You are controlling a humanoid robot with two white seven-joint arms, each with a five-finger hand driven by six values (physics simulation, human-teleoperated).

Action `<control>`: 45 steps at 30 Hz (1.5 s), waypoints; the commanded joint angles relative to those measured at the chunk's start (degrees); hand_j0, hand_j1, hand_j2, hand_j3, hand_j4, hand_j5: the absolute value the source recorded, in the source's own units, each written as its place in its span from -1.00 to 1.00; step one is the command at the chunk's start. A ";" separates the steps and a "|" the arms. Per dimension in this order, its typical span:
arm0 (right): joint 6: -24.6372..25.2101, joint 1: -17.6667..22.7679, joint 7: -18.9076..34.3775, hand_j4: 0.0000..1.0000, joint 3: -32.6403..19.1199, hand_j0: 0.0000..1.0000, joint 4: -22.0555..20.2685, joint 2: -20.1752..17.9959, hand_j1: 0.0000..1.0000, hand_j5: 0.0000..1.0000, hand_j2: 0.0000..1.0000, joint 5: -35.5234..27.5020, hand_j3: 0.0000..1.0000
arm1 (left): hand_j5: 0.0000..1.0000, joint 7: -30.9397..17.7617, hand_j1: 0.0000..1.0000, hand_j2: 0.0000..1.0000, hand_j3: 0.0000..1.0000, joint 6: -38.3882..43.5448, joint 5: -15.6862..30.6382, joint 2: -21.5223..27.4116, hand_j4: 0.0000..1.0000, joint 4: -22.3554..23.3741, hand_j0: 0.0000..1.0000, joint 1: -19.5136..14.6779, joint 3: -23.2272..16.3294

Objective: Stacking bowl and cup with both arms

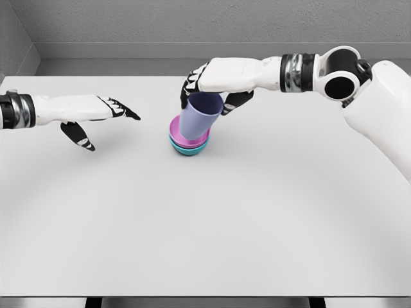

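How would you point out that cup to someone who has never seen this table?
Start at the white table and find the stack of two bowls near its middle: a pink bowl nested in a teal bowl. The lavender cup sits tilted in them, gripped by the right hand, the only tall, straight-sided piece.

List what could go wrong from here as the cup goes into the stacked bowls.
1. The lavender plastic cup is tilted in the right hand; released like this, it may tip out of the pink bowl.
2. Pressing down off-centre could slide the pink bowl and the teal bowl under it across the white table, since the open left hand steadies neither.
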 commanded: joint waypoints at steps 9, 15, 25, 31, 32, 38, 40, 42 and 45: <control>0.19 -0.09 -0.04 0.25 0.86 0.25 2.87 1.45 0.25 0.25 0.25 0.42 0.25 | 1.00 0.02 1.00 1.00 1.00 0.14 0.34 -0.05 1.00 -0.09 1.00 0.09 0.06; 0.19 -0.18 -0.04 0.25 0.86 0.25 3.05 1.72 0.25 0.25 0.25 0.51 0.25 | 1.00 0.02 1.00 1.00 1.00 0.14 0.34 -0.05 1.00 -0.09 1.00 0.18 0.06; 0.19 -0.61 -0.04 0.25 0.86 0.25 6.04 3.74 0.25 0.25 0.25 1.57 0.25 | 1.00 0.02 1.00 1.00 1.00 0.14 0.34 -0.05 1.00 -0.09 1.00 0.18 0.06; 0.19 -0.70 -0.04 0.25 0.86 0.25 6.65 3.74 0.25 0.25 0.25 1.57 0.25 | 1.00 0.02 1.00 1.00 1.00 0.14 0.34 0.04 1.00 0.00 1.00 0.18 0.06; 0.19 -0.70 -0.04 0.25 0.86 0.25 6.65 3.83 0.25 0.25 0.25 1.57 0.25 | 1.00 0.02 1.00 1.00 1.00 0.14 0.34 0.04 1.00 -0.09 1.00 0.18 0.06; 0.19 -0.70 -0.04 0.25 0.95 0.25 7.36 4.44 0.25 0.25 0.25 2.00 0.25 | 1.00 0.02 1.00 1.00 1.00 0.14 0.43 -0.05 1.00 0.00 1.00 0.18 0.06; 0.19 -0.70 -0.04 0.25 0.86 0.25 7.44 4.44 0.25 0.25 0.25 2.44 0.25 | 1.00 0.02 1.00 1.00 1.00 0.14 0.34 -0.05 1.00 0.00 1.00 0.18 0.06; 0.19 -0.70 -0.04 0.26 0.86 0.26 7.44 4.53 0.26 0.26 0.26 2.45 0.26 | 1.00 0.02 1.00 1.00 1.00 0.14 0.34 -0.05 1.00 -0.09 1.00 0.18 0.06; 0.19 -0.79 -0.04 0.27 0.86 0.27 7.44 4.62 0.27 0.27 0.27 2.45 0.27 | 1.00 0.02 1.00 1.00 1.00 0.14 0.34 -0.05 1.00 -0.09 1.00 0.18 0.06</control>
